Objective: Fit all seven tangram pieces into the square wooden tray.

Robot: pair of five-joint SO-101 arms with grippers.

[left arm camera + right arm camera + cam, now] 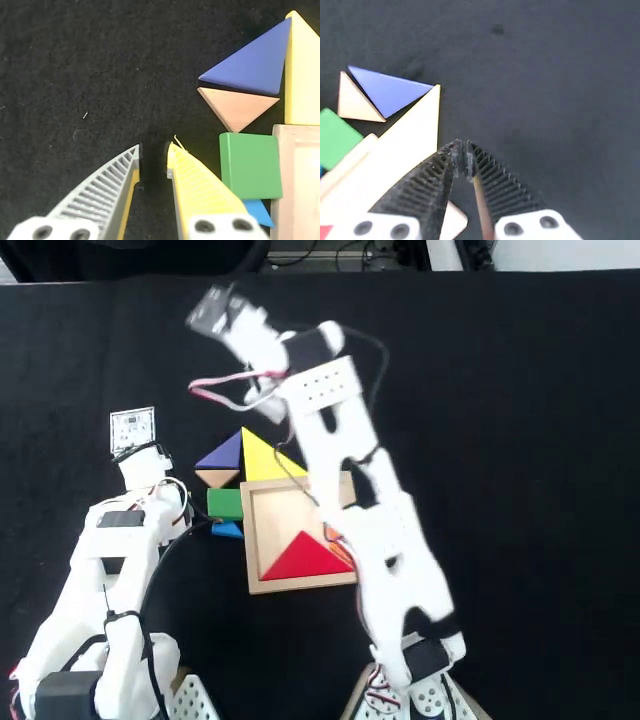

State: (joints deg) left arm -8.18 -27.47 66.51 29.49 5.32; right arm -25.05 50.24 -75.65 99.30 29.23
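A red triangle (303,558) and an orange piece lay in the wooden tray (270,515), with five pieces (262,462) outside at its upper left. The right arm (340,440) hid its right side. The left claw (154,147) was barely open and empty; the right claw (464,150) was closed.

Left tool (153,150) parted, right tool (464,148) closed

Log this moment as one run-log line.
tray: red triangle, orange piece inside | outside tray: yellow triangle, blue triangle, tan triangle, green square | left gripper: open, near green square | right gripper: shut, by yellow triangle

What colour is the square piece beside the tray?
The square piece is green, clearest in left wrist view.
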